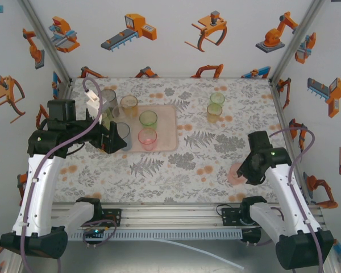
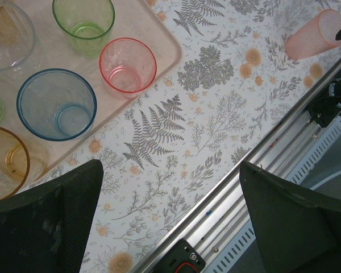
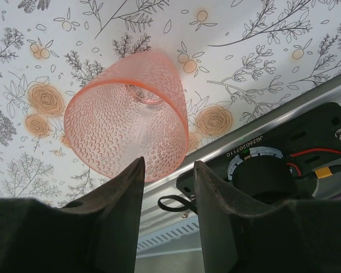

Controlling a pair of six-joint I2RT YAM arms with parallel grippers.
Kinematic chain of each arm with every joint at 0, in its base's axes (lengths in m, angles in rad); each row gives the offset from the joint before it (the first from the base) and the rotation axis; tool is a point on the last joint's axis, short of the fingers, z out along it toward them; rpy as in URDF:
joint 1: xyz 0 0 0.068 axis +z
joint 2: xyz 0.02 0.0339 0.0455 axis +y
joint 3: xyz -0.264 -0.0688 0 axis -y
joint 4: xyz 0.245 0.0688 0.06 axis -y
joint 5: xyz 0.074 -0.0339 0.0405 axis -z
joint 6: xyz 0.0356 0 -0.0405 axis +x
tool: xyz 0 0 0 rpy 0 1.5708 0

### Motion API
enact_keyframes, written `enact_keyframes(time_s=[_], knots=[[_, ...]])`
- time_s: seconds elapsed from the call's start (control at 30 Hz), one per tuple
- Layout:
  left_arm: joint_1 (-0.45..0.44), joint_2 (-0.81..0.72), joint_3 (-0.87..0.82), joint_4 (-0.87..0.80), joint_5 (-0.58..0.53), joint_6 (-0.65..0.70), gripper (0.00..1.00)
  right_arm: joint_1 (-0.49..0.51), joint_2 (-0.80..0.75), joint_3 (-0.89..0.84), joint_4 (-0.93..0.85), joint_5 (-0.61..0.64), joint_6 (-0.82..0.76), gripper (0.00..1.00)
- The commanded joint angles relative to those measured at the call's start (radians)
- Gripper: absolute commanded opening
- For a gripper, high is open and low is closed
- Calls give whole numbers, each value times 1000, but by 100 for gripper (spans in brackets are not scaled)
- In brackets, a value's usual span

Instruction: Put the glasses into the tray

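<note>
Right hand (image 3: pixel 168 165) closing on dimpled translucent pink tumbler (image 3: pixel 125 125) | left hand (image 2: pixel 170 170) spread | round blue tumbler (image 2: pixel 57 105) on flat tray (image 2: pixel 159 40)

White walls (image 1: pixel 176 51) printed with orange robots enclose a floral tablecloth (image 1: pixel 176 170).

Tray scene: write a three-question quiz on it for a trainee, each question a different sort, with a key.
1. True or false: the left gripper is closed on a glass.
2. Which colour is the tumbler just ahead of the right gripper? A green, B pink, C blue.
3. How many glasses stand off the tray at the far right of the table?
Key: 1 false, its jaws stand wide open with nothing between them. 2 B. 3 two, a green tumbler and an amber tumbler.
</note>
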Motion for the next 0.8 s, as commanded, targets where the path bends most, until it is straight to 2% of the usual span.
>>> enact_keyframes(time_s=[0.0, 0.77], knots=[[-5, -5, 4, 4, 5, 9, 97, -7, 5, -26, 21, -10, 15, 39], [-8, -5, 18, -18, -35, 50, 97, -8, 57, -68, 88, -43, -4, 31]])
